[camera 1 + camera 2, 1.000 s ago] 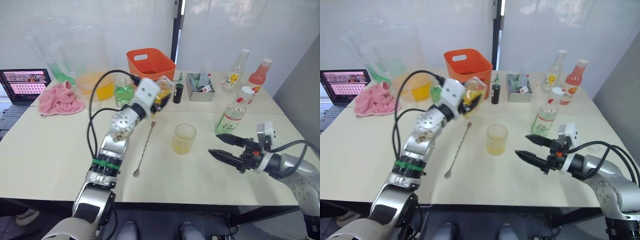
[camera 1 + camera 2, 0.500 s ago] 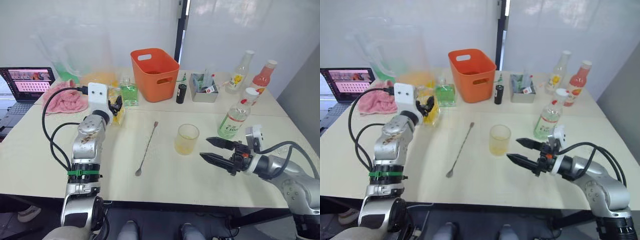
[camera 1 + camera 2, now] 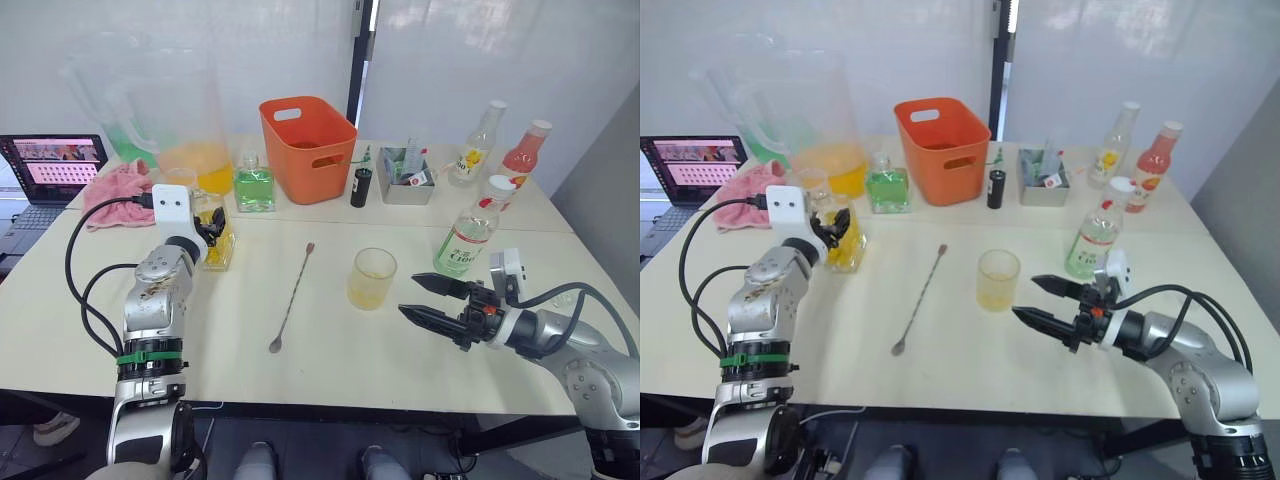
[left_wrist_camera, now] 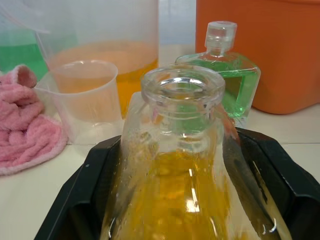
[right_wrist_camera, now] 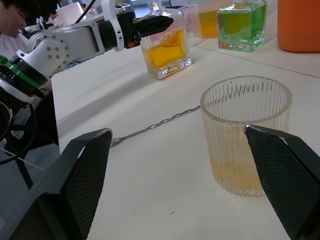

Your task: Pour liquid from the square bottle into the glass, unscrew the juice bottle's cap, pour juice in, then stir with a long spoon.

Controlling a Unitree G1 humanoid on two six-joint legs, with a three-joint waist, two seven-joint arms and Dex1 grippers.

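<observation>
One pour looks done: the glass (image 3: 372,278), just right of centre frame on the bench (image 3: 330,350), holds a shallow layer of yellow liquid, and the square bottle (image 3: 213,240) of orange-yellow liquid stands upright at left of centre, its open neck clear in the left wrist view. I have my left gripper (image 3: 210,228) closed around that bottle, one black finger on each flank; whether its base rests fully on the bench I cannot tell.

Everything after that is still ahead, as I judge it. The juice bottle (image 3: 469,232) with the green-and-white label stands right of the glass, near it but apart, with the cap (image 3: 495,184) still screwed on. The long spoon (image 3: 292,298) lies flat on the bench left of the glass, bowl end toward the lower edge of the frame, untouched.

My right gripper (image 3: 425,300) hovers low at lower right, empty, its jaws spread wide and pointing at the glass; the right wrist view shows the glass sitting between the two fingers but farther out, not touched.

Behind, in the upper half of the frame, stand an orange basket (image 3: 307,148), a green square bottle (image 3: 254,187) and a yellow-labelled bottle (image 3: 477,144) beside a pink-red bottle (image 3: 523,157).
</observation>
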